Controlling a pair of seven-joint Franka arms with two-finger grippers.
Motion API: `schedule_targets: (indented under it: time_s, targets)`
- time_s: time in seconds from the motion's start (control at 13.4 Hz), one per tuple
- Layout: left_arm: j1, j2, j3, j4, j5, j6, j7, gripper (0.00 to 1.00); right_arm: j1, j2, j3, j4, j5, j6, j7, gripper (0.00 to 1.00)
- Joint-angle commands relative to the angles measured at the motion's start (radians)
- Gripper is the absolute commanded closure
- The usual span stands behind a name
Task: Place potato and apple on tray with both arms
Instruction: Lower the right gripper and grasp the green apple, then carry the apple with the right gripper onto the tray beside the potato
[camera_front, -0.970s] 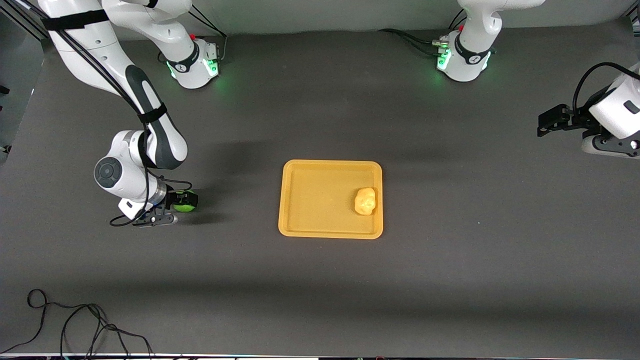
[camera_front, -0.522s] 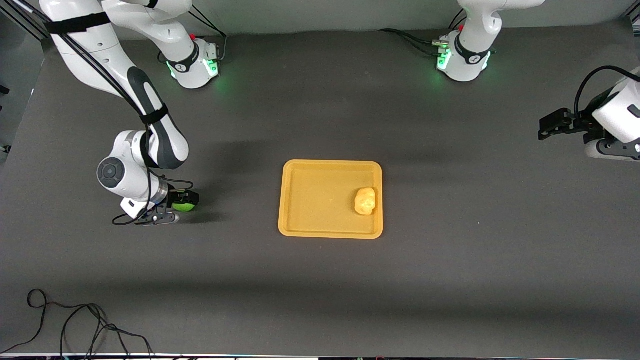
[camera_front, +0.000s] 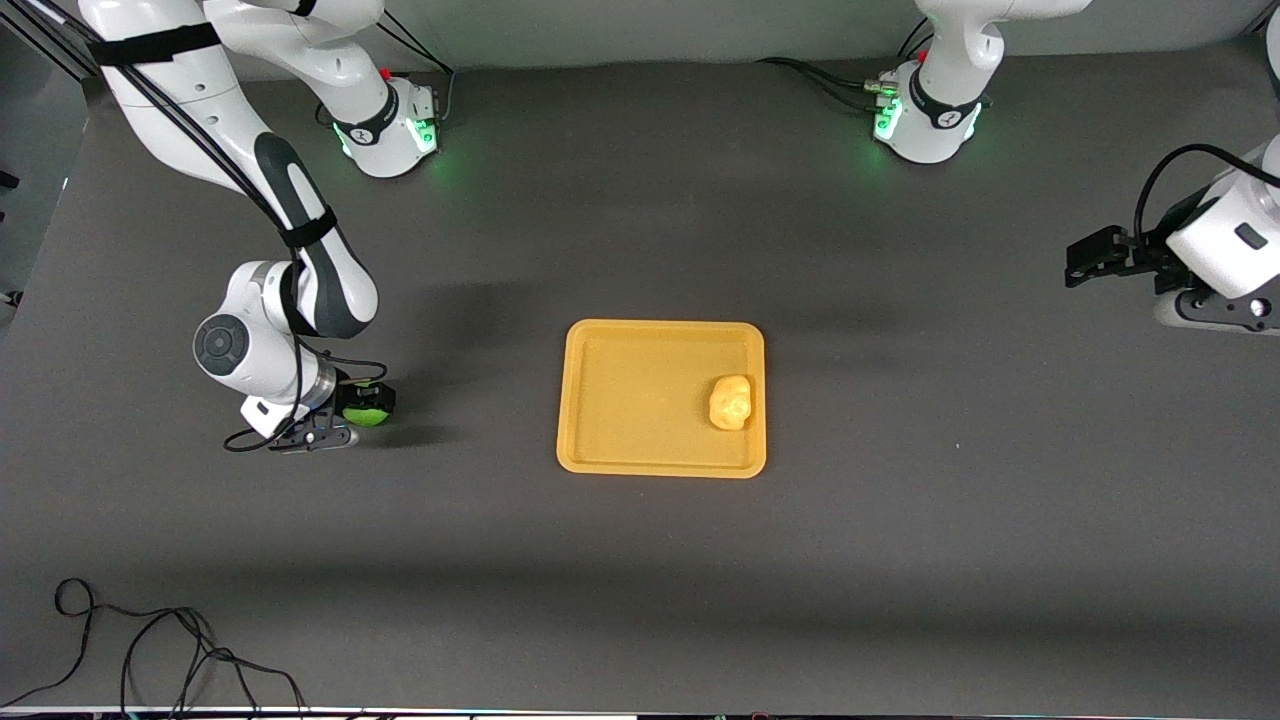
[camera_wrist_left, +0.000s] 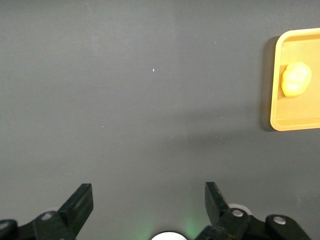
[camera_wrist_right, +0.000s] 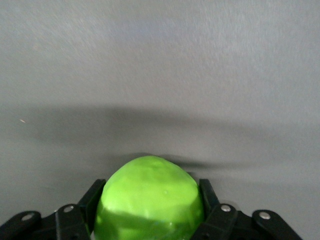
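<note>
Fingers (camera_wrist_right: 209, 196) of the right gripper (camera_front: 366, 402) flank and clamp the apple (camera_wrist_right: 149, 200).

White jointed arms (camera_front: 240, 130) with dark grey joints, black cables, green-lit bases (camera_front: 385, 125) and black pincers.

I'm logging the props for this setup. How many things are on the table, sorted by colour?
Green: 1, the apple between the right claw's fingers.
Pale yellow-tan: 1, the potato.
Orange-yellow: 1, the tray holding the potato.
Total: 3.
</note>
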Motion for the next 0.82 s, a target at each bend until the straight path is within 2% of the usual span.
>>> schedule_targets:
  time_s: [0.0, 0.22, 0.45, 0.75]
  targets:
    - [-0.035, 0.010, 0.034, 0.028, -0.004, -0.019, -0.017, 0.00, 0.011, -0.016, 0.005, 0.104, 0.030, -0.103, -0.027, 0.45]
    - [-0.023, 0.010, 0.033, 0.028, -0.005, -0.019, -0.015, 0.00, 0.037, -0.007, 0.005, 0.299, 0.030, -0.312, 0.029, 0.46]
    - [-0.021, 0.010, 0.033, 0.026, -0.005, -0.019, -0.014, 0.00, 0.082, -0.004, 0.005, 0.437, 0.028, -0.421, 0.114, 0.46]
    - [-0.021, 0.010, 0.031, 0.026, 0.009, -0.019, -0.012, 0.00, 0.178, 0.026, 0.005, 0.627, 0.025, -0.590, 0.337, 0.46]
